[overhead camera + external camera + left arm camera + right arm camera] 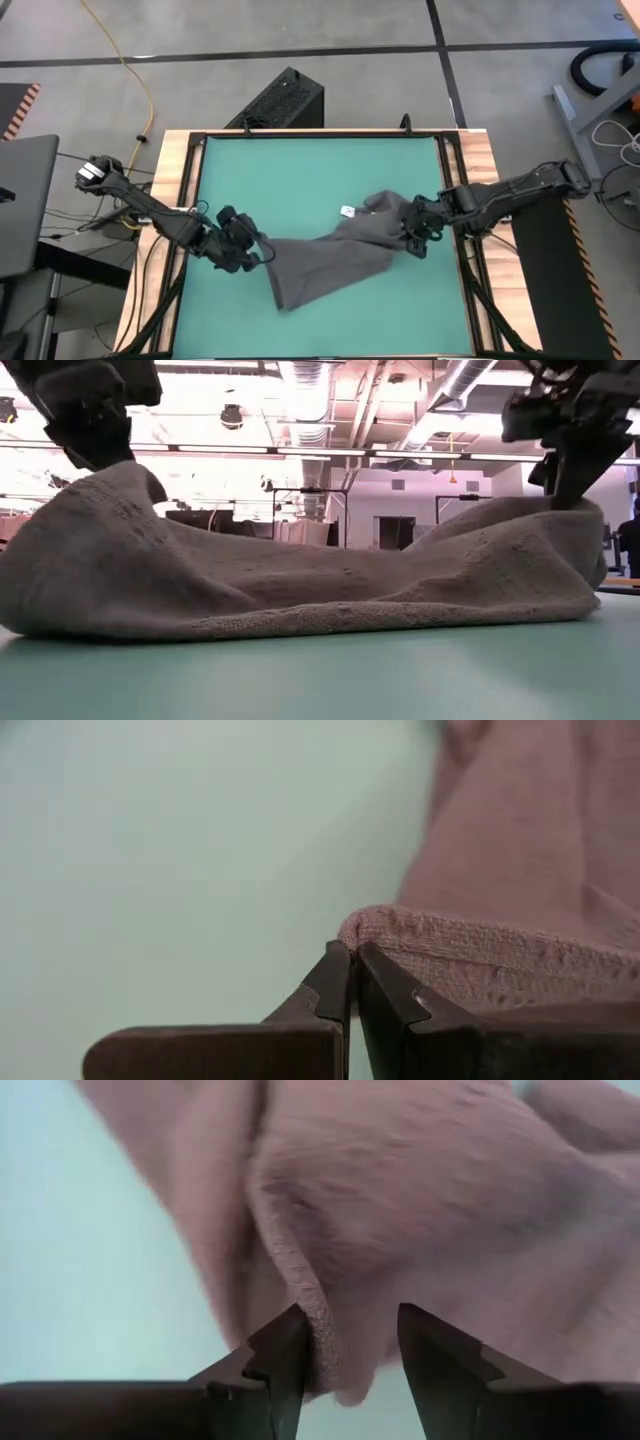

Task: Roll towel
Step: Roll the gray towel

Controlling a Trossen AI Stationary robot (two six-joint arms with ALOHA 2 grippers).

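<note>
Towel-rolling update: the dark grey soft cloth towel is lying crumpled and slanted across the middle of the green mat on my worktop, small white tag facing up near its far edge. It's nowhere near flat, so I'd say it needs spreading before any rolling starts. That's why I'm on both ends. My left jaws are clamped tight on one corner, lifting it into a peak. My right jaws stand apart, a hem between them but not pinched. Both arms reach inward, low over the mat, wrists angled down.
</note>
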